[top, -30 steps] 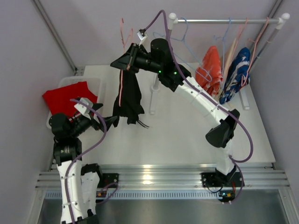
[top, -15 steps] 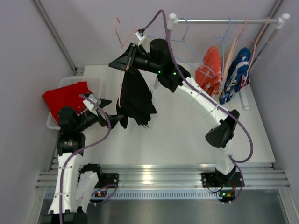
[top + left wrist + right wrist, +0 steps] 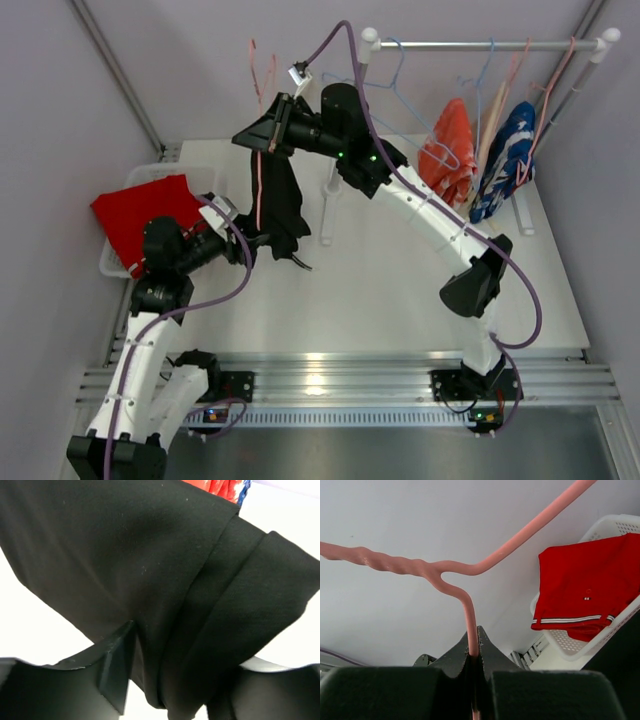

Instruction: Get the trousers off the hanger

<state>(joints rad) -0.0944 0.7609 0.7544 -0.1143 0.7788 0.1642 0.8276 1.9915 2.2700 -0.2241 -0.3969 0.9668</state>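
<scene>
The black trousers [image 3: 278, 205] hang from a pink hanger [image 3: 259, 190] held up in the air at the back left. My right gripper [image 3: 262, 135] is shut on one arm of the pink hanger, seen pinched between its fingers. My left gripper [image 3: 262, 243] is at the trousers' lower edge, and the jaws stand open around it. In the left wrist view the folded black fabric [image 3: 165, 580] fills the gap between the fingers [image 3: 115, 665]. The red trousers [image 3: 145, 210] lie in the white basket [image 3: 205, 180] at the left, also visible in the right wrist view [image 3: 590, 590].
A white clothes rack [image 3: 480, 45] stands at the back right. It carries an orange-and-white garment [image 3: 452, 150], a blue-and-white garment [image 3: 508, 160] and an empty blue hanger [image 3: 400, 95]. The basket rim [image 3: 615, 527] sits by the left wall.
My left arm has moved right, to the black trousers, and its jaws have narrowed around the lower edge. The trousers have swung a little. The right gripper keeps its hold on the hanger.
</scene>
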